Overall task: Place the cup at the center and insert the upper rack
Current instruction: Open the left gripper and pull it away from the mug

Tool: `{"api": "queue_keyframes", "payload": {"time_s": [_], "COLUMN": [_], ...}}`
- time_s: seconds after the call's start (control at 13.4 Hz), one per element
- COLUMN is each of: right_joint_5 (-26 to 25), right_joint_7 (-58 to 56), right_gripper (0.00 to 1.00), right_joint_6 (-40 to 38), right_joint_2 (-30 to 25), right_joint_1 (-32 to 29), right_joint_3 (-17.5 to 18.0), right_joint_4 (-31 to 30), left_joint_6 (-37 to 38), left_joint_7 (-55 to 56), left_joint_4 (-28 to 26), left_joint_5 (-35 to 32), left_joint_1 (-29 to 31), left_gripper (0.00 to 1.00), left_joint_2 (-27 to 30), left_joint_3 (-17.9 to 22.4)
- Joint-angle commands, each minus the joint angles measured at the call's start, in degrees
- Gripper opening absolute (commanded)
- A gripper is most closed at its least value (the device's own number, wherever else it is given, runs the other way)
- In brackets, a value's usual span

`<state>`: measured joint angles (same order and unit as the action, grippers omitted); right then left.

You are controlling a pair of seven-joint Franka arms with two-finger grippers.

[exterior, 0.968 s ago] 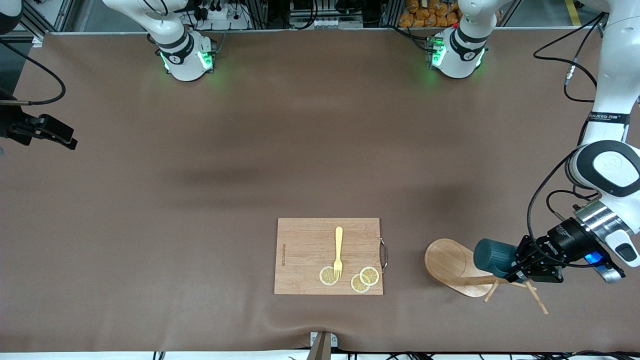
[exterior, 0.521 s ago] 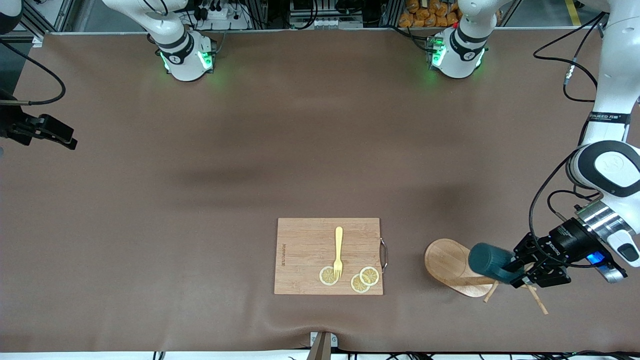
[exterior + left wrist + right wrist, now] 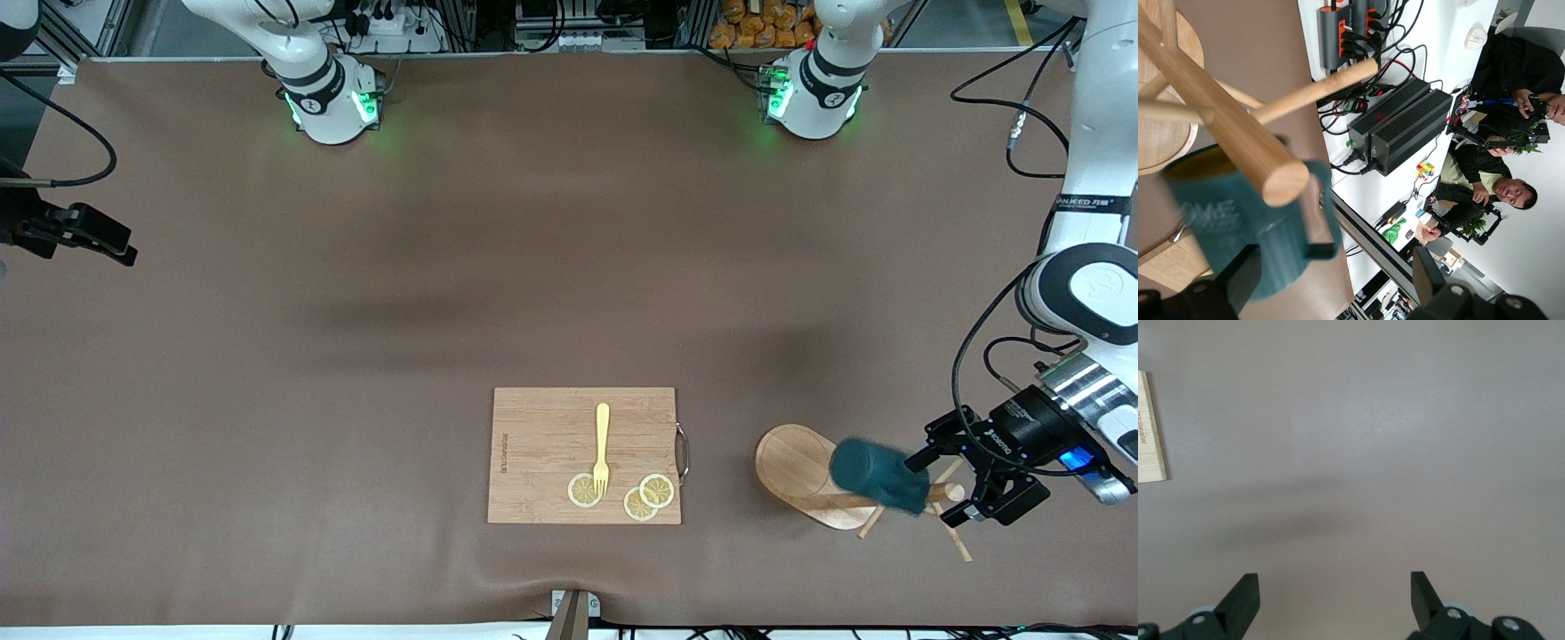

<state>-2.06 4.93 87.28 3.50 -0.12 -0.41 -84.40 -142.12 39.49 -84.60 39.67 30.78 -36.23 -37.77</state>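
The wooden mug tree stands upright near the front edge at the left arm's end; its oval base lies flat on the table and its post points toward my left gripper. The teal cup rests against the post, blurred. In the left wrist view the cup sits beside one finger, with its handle toward the gap between them. My left gripper is open over the tree's peg end, and it shows open in its wrist view. My right gripper waits open above bare table.
A bamboo cutting board with a yellow fork and lemon slices lies near the front edge at mid-table, beside the tree's base. Its corner shows in the right wrist view. The brown mat covers the table.
My left gripper carried the cup a little toward the front camera at the top of the standing tree, then opened. The cup has left the fingers and blurs against the post. The right arm has not moved.
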Motion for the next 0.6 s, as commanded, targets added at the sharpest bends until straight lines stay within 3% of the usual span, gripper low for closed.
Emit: {"api": "queue_keyframes", "payload": {"time_s": [0.0, 0.3, 0.52], "right_joint_5": [0.31, 0.31, 0.31], "right_joint_7": [0.43, 0.43, 0.43], "right_gripper": [1.00, 1.00, 1.00], "right_joint_6": [-0.71, -0.71, -0.71], "right_joint_2": [0.19, 0.19, 0.19], "right_joint_1": [-0.32, -0.23, -0.23], "right_joint_3": [0.06, 0.06, 0.06], "right_joint_4": [0.91, 0.91, 0.91], "left_joint_6": [-0.09, 1.05, 7.81], "left_joint_7": [0.50, 0.41, 3.74], "left_joint_4": [-0.92, -1.45, -0.84], "left_joint_5": [0.85, -1.94, -13.97], "left_joint_1": [-0.46, -0.81, -0.02], "left_gripper": [1.00, 1.00, 1.00], "left_joint_2": [2.21, 5.45, 7.22], "left_joint_3": [0.85, 1.47, 1.38]}}
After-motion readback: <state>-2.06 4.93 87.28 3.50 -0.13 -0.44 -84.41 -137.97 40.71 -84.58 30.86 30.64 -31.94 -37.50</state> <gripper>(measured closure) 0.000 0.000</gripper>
